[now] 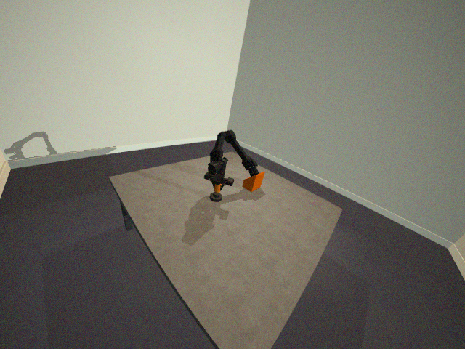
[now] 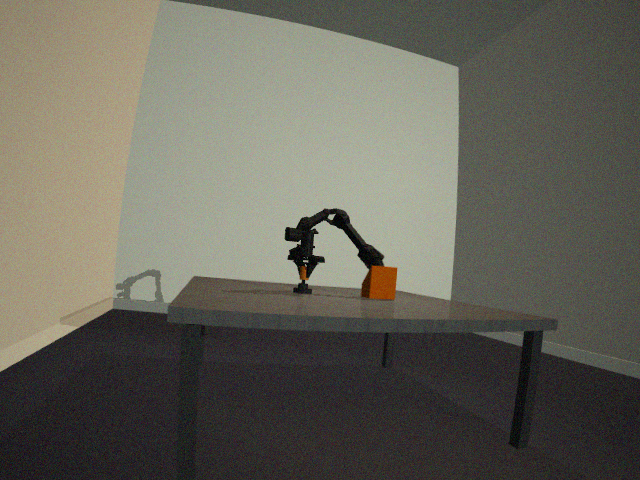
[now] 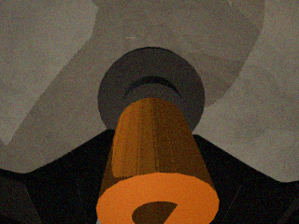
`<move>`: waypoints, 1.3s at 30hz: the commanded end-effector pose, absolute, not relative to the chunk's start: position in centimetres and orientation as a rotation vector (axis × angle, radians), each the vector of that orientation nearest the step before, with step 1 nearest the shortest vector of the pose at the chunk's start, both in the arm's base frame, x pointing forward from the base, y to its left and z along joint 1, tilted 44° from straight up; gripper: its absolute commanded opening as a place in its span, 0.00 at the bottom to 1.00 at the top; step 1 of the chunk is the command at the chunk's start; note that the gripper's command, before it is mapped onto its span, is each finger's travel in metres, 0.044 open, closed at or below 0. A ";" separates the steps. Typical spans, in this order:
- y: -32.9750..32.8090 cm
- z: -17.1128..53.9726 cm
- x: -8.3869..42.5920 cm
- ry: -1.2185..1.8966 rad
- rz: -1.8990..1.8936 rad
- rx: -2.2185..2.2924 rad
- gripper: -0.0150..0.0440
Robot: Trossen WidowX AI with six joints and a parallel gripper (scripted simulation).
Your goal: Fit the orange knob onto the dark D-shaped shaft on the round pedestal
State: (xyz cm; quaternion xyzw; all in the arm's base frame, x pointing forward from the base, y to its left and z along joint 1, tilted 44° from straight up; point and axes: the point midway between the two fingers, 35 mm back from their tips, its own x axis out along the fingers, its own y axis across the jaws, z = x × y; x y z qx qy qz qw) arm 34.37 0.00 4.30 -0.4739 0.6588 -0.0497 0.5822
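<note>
The orange knob is upright between the fingers of my gripper, which is shut on it. In the wrist view, its near end face shows part of a dark hole with a straight edge on the right. The round pedestal stands directly below the knob. In the exterior view, a short dark stretch of shaft shows between them, so the knob is above the pedestal, not down on it. The shaft's flat side is hidden. Whether the shaft tip is inside the hole cannot be told.
An orange block with a slanted side stands at the arm's base, to the right of the pedestal in the top and exterior views. The table carries the arm and pedestal. The arm arches above it.
</note>
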 end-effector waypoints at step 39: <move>0.3 4.8 35.1 1.572 0.048 -1.275 0.25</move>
